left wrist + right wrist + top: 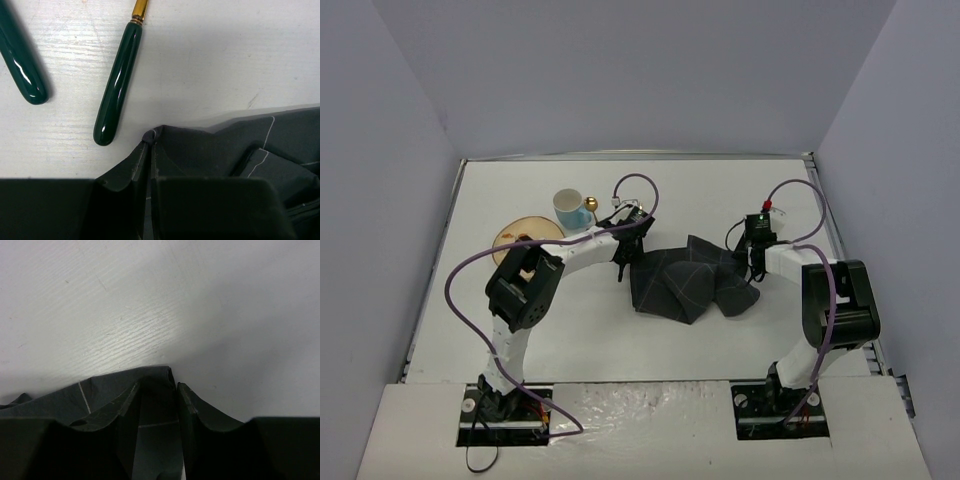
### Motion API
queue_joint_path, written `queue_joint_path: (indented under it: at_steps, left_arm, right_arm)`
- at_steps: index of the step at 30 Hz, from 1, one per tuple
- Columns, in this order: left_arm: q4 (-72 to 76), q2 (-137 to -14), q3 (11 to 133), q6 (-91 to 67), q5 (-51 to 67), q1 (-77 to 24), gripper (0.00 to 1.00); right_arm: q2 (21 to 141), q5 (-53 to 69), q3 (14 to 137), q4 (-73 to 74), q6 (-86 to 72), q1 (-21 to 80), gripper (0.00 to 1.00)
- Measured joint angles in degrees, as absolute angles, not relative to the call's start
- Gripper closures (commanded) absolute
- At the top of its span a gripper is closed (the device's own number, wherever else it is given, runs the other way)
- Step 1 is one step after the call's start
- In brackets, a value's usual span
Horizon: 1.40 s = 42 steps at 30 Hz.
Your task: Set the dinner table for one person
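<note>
Left part of the dinner table [720, 185]: a wooden plate [510, 237] sits partly hidden under the left arm. A light mug [570, 208] is just beyond it, toward the far edge.

Left wrist view: two glossy green handles [117, 85] [22, 60] lie on bare tabletop. The nearer one has a gold neck, and its butt end is close to the placemat's corner but not touching it.

Left gripper [621, 265] [150, 145]: fingers pressed together, pinching the left corner of the navy placemat [685, 285]. The cloth peaks up right at the tips. The table is directly below the gripper, with white surface showing just past the pinched corner.

Mid-table: the placemat is crumpled and folded over itself, not flat. Its grid lines are visible.

Right gripper [757, 270] [158, 387]: at the placemat's right edge, pointing down at the tabletop. The fingers stand apart with a raised fold of cloth in the gap. A thin sliver of white shows between the fold and the right-hand finger, so it isn't clamped. The table lies right under and beyond the tips, bare out to the right edge.
</note>
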<state>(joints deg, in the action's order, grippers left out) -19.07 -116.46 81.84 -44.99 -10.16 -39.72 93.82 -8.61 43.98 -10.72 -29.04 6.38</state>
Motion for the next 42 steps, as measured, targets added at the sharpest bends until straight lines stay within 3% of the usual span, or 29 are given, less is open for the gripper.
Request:
queue_joint_path:
  at_steps: [6,16,28,42]
  left_arm:
    - [-19.1,-116.5,81.8,-44.9,-10.2,-39.7,1.00]
    - [-19.5,-114.9,80.7,-41.0,-11.0,-39.4,1.00]
    - [-15.8,-93.1,80.9,-27.3,-19.3,-38.9,1.00]
    - [-8.6,-78.9,77.5,-19.3,-24.6,-38.8,1.00]
  right_arm:
    - [96.1,-9.7,46.2,-10.3,-29.3,7.0,1.00]
    - [95.9,-10.3,49.9,-5.9,-26.1,7.2,1.00]
    - [69.2,-13.3,60.1,-4.7,-16.1,7.2,1.00]
    - [60.9,-16.8,60.2,-4.4,-13.0,6.8,1.00]
